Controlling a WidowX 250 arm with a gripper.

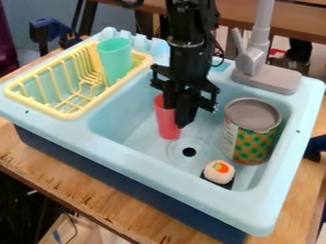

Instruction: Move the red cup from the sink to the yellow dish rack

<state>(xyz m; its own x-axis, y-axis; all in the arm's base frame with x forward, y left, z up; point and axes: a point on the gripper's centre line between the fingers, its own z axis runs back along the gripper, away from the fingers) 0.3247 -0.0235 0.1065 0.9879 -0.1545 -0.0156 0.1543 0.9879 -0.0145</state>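
The black end effector hangs down into the basin of a pale blue toy sink, right at a red plastic cup. The cup is in the middle part of the basin, just behind the drain as the camera sees it, and lies directly at the end effector's tip, on its left side in the view. Its long axis runs nearly upright, roughly in line with the hanging end effector, with only a slight slant; the narrower end is down, and the black parts hide its rim and upper right side. The end effector is closed on the cup and gripping it, but whether the cup's base bears on the basin floor cannot be told from here. To the right in the view stands a large tin can with a green-dotted label, apart from the cup, and in front of it sits a toy sushi piece on a dark base. A green cup stands in the yellow dish rack on the left, a grey faucet rises behind the basin, and the sink rests on a wooden table.
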